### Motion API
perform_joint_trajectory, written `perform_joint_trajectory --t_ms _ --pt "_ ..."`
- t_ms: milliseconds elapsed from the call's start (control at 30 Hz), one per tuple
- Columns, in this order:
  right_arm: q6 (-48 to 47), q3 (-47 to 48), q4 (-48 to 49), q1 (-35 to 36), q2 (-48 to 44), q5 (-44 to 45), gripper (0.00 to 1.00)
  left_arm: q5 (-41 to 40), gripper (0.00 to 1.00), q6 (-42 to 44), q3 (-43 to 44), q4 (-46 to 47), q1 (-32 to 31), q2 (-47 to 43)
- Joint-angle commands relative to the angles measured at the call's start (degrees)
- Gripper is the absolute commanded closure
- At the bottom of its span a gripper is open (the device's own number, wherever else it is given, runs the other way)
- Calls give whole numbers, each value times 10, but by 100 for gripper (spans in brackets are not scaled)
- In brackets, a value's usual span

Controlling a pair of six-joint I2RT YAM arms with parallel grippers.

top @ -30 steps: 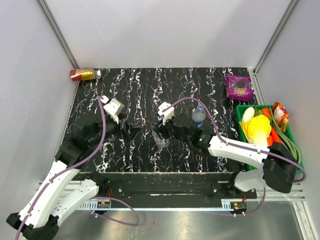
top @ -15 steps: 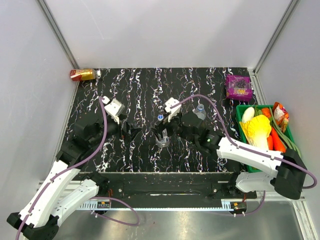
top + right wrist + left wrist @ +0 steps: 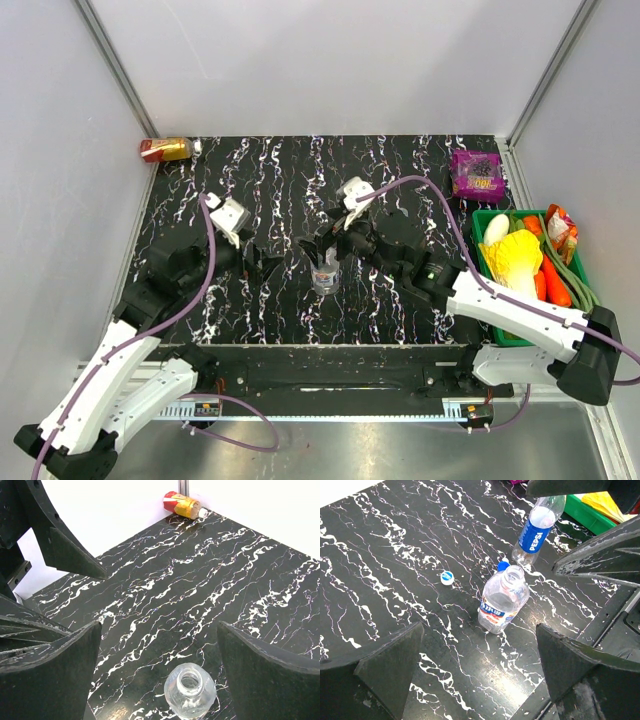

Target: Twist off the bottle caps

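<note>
Two YAM arms over a black, white-veined table [image 3: 250, 170], bases at its near edge. Left gripper [image 3: 477, 630] spread wide and grasping nothing, left of centre, pointed toward the bottles. Right gripper [image 3: 159, 625] likewise released, fingers wide apart above the uncapped bottle, touching nothing. At the right edge, a green bin [image 3: 478, 218] of vegetables; far of it, a purple box [image 3: 476, 175]. Near the table's middle, upright and open-mouthed, the clear bottle with the white, blue and red label [image 3: 502, 602]. Right and far of that, the Pepsi bottle [image 3: 535, 530], also upright, its top hidden behind the right arm. In the far left corner, on its side, a red-and-gold bottle [image 3: 165, 150]. Between the two bottles, on the table, the dark blue cap [image 3: 503, 565]; far of the open bottle, alone on the table, the white cap [image 3: 446, 577].
</note>
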Motion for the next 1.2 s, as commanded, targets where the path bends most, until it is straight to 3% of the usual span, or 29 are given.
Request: perform_joint_trajectory --t_ms 0,667,900,1167 --pt "9 32 -1 6 -2 -3 0 1 1 -1 -5 25 1 4" --pt "14 158 -121 -21 107 26 0 -157 1 -42 9 -13 5 119" --pt "78 185 -145 -109 132 -57 0 -156 1 -53 1 -8 19 136" --pt "134 188 -179 -237 134 -94 0 -156 1 -63 -18 7 57 145"
